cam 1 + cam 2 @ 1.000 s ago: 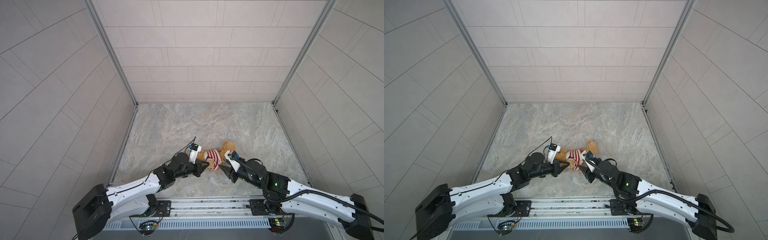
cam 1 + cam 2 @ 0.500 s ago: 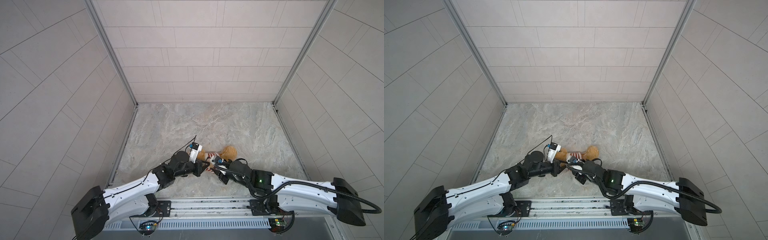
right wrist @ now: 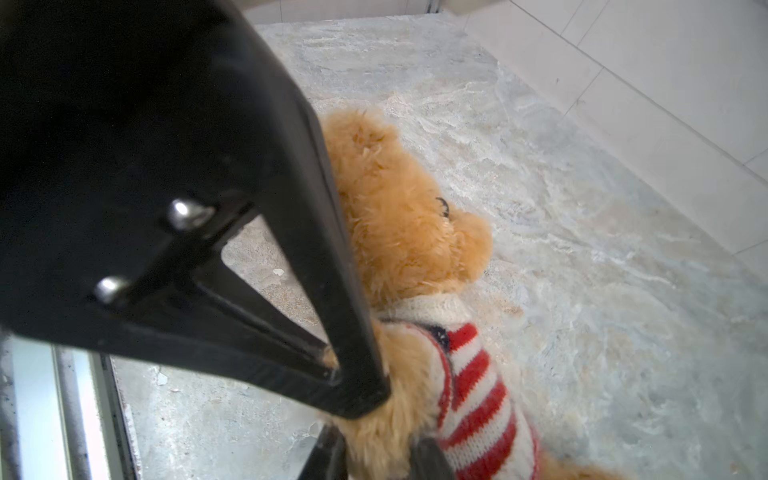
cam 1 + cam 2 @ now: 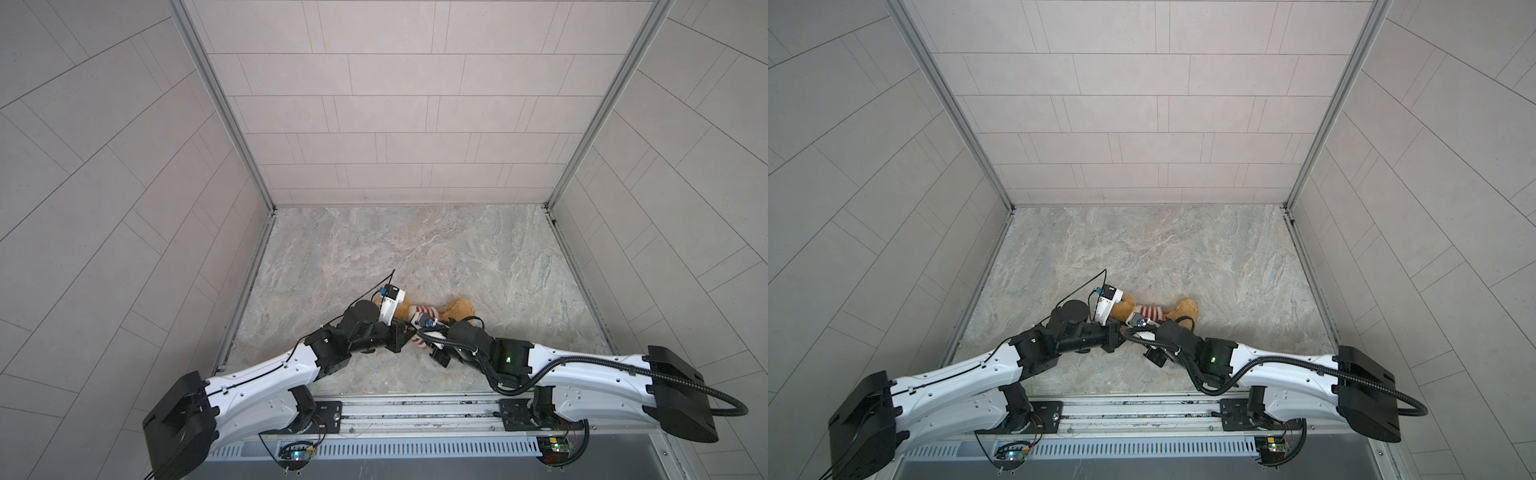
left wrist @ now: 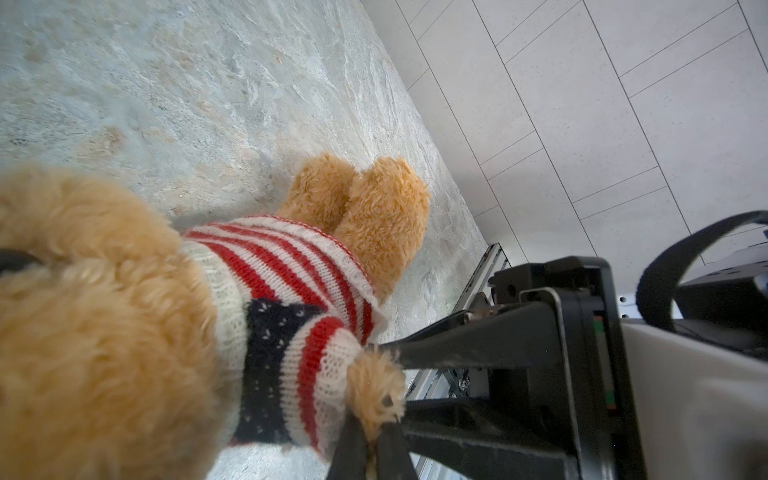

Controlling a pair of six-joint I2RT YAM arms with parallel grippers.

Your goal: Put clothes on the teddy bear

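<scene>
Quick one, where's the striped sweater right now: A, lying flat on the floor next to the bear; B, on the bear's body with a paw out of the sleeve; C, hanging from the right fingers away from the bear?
B: the sweater wraps the torso of the bear, and a paw pokes out of its sleeve.

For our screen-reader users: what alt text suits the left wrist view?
A golden teddy bear in a red-and-white striped sweater lies on a stone tabletop; the left gripper and right gripper both grip the paw poking from its sleeve.
</scene>
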